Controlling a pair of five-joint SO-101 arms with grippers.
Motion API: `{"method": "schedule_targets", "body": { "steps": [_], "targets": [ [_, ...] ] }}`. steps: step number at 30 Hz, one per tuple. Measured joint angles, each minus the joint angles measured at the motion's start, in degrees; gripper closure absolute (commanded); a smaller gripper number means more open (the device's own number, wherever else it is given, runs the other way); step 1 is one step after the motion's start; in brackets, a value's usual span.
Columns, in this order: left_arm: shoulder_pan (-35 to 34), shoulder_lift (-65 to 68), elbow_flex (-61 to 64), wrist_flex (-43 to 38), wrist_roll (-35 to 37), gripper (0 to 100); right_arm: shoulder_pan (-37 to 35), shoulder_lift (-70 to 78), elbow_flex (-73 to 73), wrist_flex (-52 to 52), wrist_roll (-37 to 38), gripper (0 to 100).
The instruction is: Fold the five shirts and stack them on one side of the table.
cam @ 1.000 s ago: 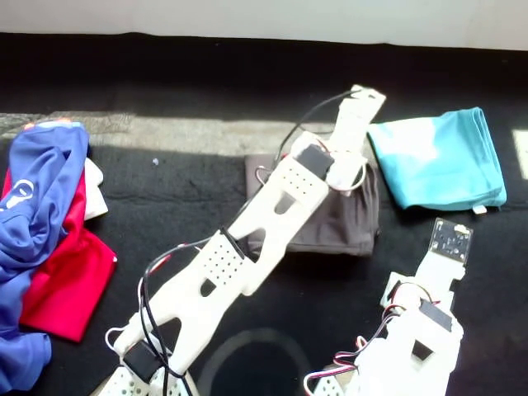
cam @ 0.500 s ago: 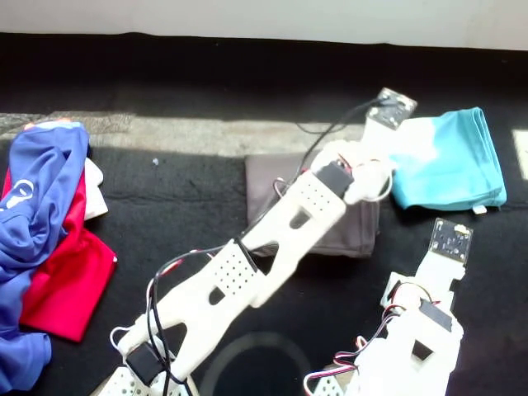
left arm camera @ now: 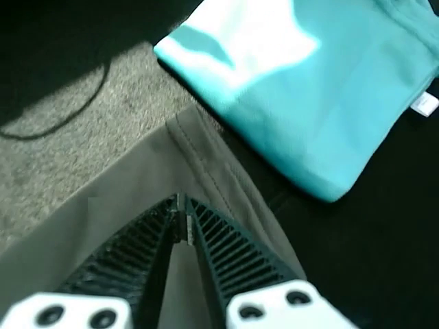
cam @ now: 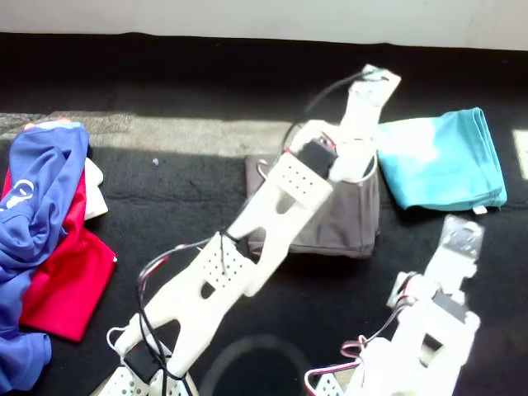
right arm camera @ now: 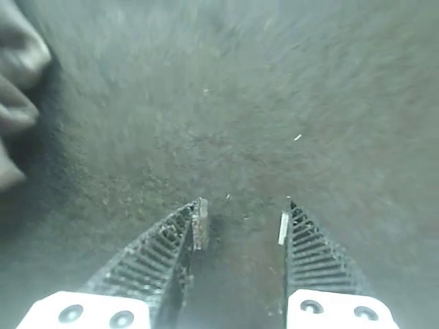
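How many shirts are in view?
5: teal, folded, far right; grey, folded, centre; blue atop red, left edge; white, mostly hidden beneath them.

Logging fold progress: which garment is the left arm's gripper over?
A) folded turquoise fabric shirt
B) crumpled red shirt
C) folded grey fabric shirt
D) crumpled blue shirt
C: the left wrist view shows the left gripper, tips closed, over the folded grey fabric shirt, with the folded turquoise shirt beside it.
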State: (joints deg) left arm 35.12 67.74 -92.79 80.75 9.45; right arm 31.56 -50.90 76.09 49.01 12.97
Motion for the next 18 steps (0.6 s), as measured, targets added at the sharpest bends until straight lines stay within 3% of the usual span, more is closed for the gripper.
{"method": "schedule_targets", "body": {
  "steps": [4,6,10,13,18],
  "targets": [
    [-2.9,-6.6,-0.1,15.6,-5.8,99,-1.2,0.0,-16.0,12.5,-3.2,81.5],
    [-5.3,-8.2,-0.1,19.3,-9.6,99,-5.1,0.0,-23.6,18.1,-3.6,81.2],
    [-9.9,-13.3,-0.1,20.9,-11.0,99,-16.1,3.2,-32.4,22.7,-5.2,80.2],
    [-10.5,-20.9,3.7,21.2,-11.4,99,-21.7,10.5,-36.7,24.0,-8.8,73.8],
    [-10.7,-39.1,25.5,21.2,-11.4,99,-26.8,26.5,-49.1,28.5,-14.4,69.8]
  ]
}}
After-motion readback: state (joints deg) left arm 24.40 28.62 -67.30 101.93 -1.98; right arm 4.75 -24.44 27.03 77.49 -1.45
